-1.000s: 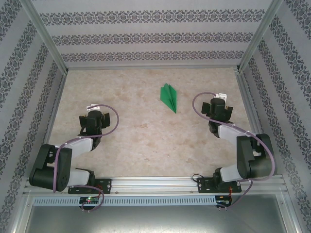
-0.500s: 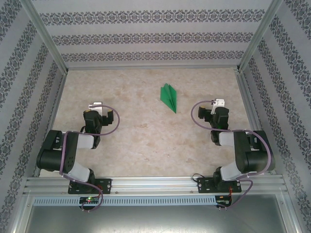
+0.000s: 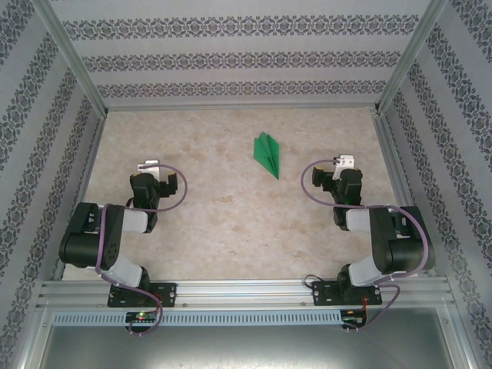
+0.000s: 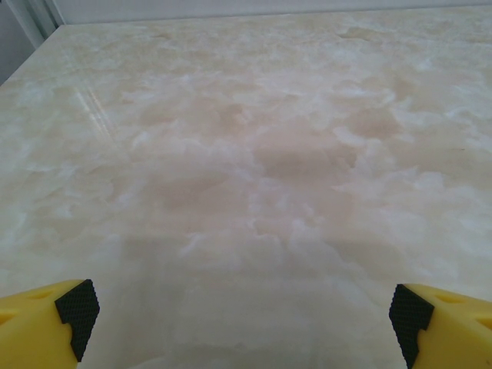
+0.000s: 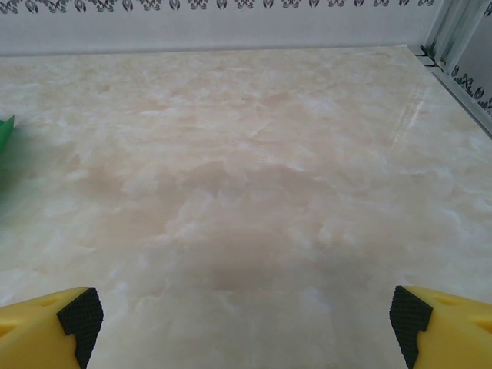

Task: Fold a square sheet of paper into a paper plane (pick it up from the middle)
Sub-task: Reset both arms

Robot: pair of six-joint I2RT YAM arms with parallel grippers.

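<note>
Patterned wallpaper in grey and white bands is seen on 3 sides of the enclosure, with a beige, marbled desk laid out below it. An aluminium rail is fixed along the near edge of the desk, and the 2 arms are bolted to it.

The paper plane is found in the far half of the desk, a little right of centre. It is made of bright green paper folded into a slim dart, is laid flat, and its tip is pointed toward the near right. It is touched by neither hand. It is placed farther out than both hands and nearer to the right one. In the right wrist view, a sliver of the green paper is caught at the left edge.

The left hand is held over the left part of the desk, well apart from the plane, with its arm folded back toward the base. In the left wrist view, the left hand is shown released: its yellow fingers with black pads are spread wide, and bare desk is seen between them.

The right hand is held over the right part of the desk, near the plane but apart from it. In the right wrist view, the right hand is likewise shown released, with nothing grasped between its spread fingers.
</note>
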